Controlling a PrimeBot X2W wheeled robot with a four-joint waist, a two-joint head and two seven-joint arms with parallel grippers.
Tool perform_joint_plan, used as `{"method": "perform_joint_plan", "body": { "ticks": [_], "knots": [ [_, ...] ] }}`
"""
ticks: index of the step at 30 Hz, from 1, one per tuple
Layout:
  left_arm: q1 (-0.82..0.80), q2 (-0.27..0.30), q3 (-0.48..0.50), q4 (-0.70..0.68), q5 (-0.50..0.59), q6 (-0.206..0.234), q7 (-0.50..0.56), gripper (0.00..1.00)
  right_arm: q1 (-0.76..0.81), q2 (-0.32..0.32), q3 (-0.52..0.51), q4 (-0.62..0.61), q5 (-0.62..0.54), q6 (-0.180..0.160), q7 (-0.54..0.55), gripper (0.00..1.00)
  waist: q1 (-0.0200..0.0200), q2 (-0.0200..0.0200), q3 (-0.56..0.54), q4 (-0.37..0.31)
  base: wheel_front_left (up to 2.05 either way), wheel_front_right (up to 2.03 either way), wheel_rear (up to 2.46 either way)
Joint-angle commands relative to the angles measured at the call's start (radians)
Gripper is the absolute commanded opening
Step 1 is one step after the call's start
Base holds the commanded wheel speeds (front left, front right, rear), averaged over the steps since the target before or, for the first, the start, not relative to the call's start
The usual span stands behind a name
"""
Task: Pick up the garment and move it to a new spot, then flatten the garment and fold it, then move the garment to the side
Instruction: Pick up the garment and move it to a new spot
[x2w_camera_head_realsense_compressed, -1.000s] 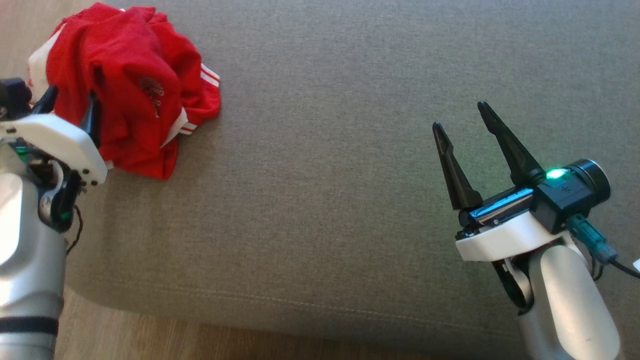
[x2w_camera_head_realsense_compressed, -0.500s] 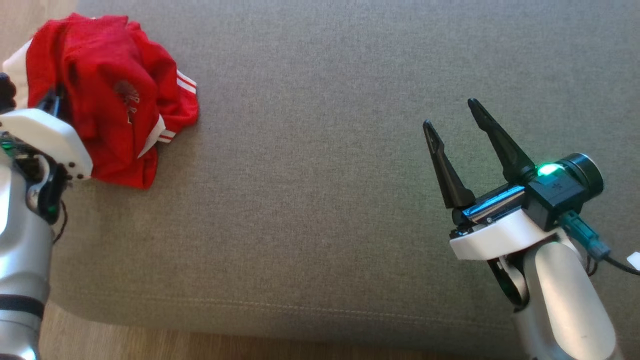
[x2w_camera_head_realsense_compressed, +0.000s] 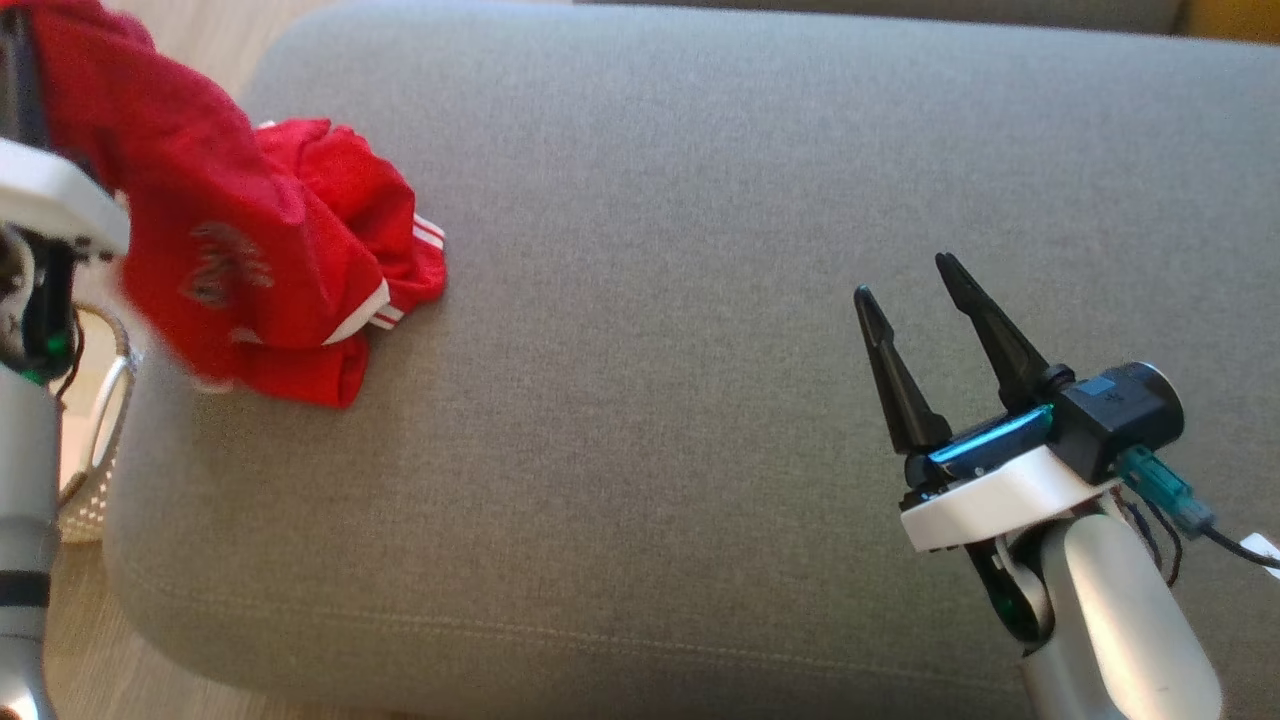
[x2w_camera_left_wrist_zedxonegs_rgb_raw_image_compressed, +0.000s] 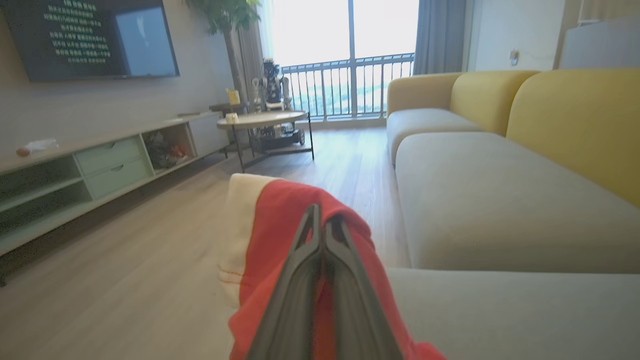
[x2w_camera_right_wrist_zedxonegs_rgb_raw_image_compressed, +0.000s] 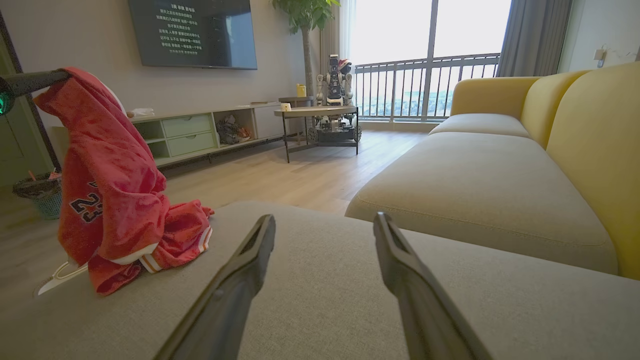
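A red basketball jersey with white trim (x2w_camera_head_realsense_compressed: 230, 270) hung from the robot's left gripper (x2w_camera_left_wrist_zedxonegs_rgb_raw_image_compressed: 324, 220). Its two dark fingers were pressed together on a fold of the cloth near the top. The upper part of the jersey was in the air. Its lower folds and striped hem rested in a heap on the left end of a wide grey fabric sofa cushion (x2w_camera_head_realsense_compressed: 650, 250).

The right gripper (x2w_camera_head_realsense_compressed: 901, 275) hovered above the right part of the cushion with its fingers spread apart and nothing between them, well away from the jersey.

This looked like the first step, picking the garment up to carry it to a new spot. The pick seemed made, but the carry was not done, since the hem lay on the fabric. The next move probably called for raising the left arm until the hem cleared the cushion, then carrying the jersey toward the bare middle.

The jersey sat close to the cushion's rounded left edge. A white openwork basket (x2w_camera_head_realsense_compressed: 85, 505) stood on the pale wooden floor (x2w_camera_left_wrist_zedxonegs_rgb_raw_image_compressed: 125, 280) just beyond that edge, so a slip there could drop cloth off the side. Open grey fabric stretched between the jersey and the right gripper, giving plenty of room to spread it. Another grey seat cushion and pale floor lay beyond the far side, and the front seam marked the near edge.
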Motion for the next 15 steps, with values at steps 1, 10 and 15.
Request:
{"method": "perform_joint_plan", "body": {
  "ticks": [1,10,15],
  "knots": [
    [-0.028,0.049,0.035,-0.091,-0.009,0.01,-0.002,0.0,-0.015,0.004,0.025,-0.024,0.013,0.0,-0.012,1.0,0.0001,0.0,-0.029,0.0,0.0,0.0,0.0],
    [0.039,-0.019,-0.019,-0.39,-0.039,0.03,0.12,0.0,-0.027,0.004,0.028,-0.008,0.041,0.0,-0.017,1.0,0.0001,0.0,-0.07,-0.071,0.0,0.0,0.0],
    [0.05,-0.085,-0.066,-0.534,-0.058,0.051,0.179,0.0,-0.051,0.004,0.018,-0.026,0.051,0.0,-0.018,1.0,0.0001,0.0,-0.063,-0.159,0.0,0.0,0.0]
  ]
}}
